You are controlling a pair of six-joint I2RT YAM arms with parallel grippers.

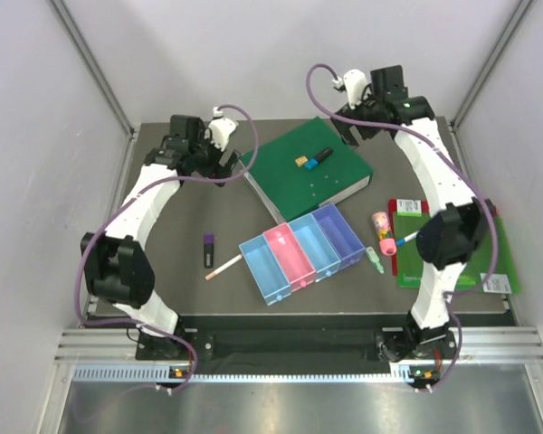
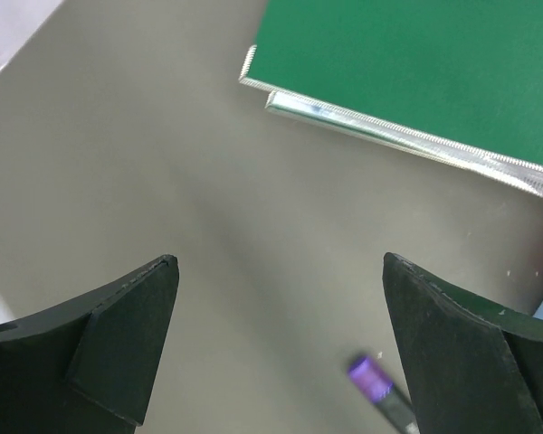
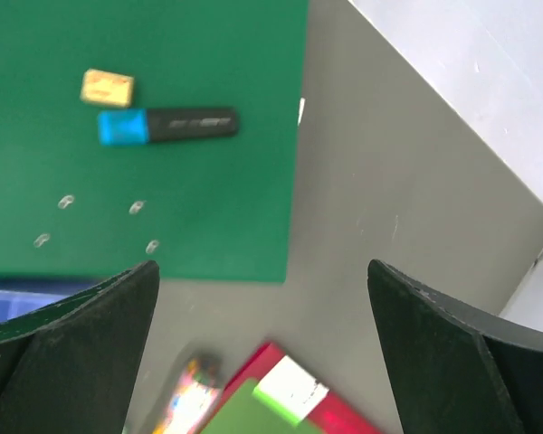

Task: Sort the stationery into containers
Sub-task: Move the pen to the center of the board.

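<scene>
Four joined bins (image 1: 300, 251), blue and pink, sit at the table's middle. A black marker with a blue cap (image 1: 320, 159) (image 3: 166, 125) and a yellow eraser (image 1: 301, 162) (image 3: 107, 87) lie on the green binder (image 1: 312, 167) (image 3: 163, 199) (image 2: 416, 63), with several paper clips (image 3: 100, 217) nearby. A purple-capped marker (image 1: 208, 249) (image 2: 377, 384) and a pink pencil (image 1: 223, 267) lie left of the bins. My left gripper (image 1: 202, 161) (image 2: 281, 339) is open above bare table at the back left. My right gripper (image 1: 357, 131) (image 3: 262, 344) is open, high at the back right.
Red and green notebooks (image 1: 416, 249) (image 3: 290, 398) lie at the right. A colourful tube (image 1: 380, 222) (image 3: 185, 398) with a pink cap (image 1: 387, 244) and a small green item (image 1: 375, 260) lie between the bins and notebooks.
</scene>
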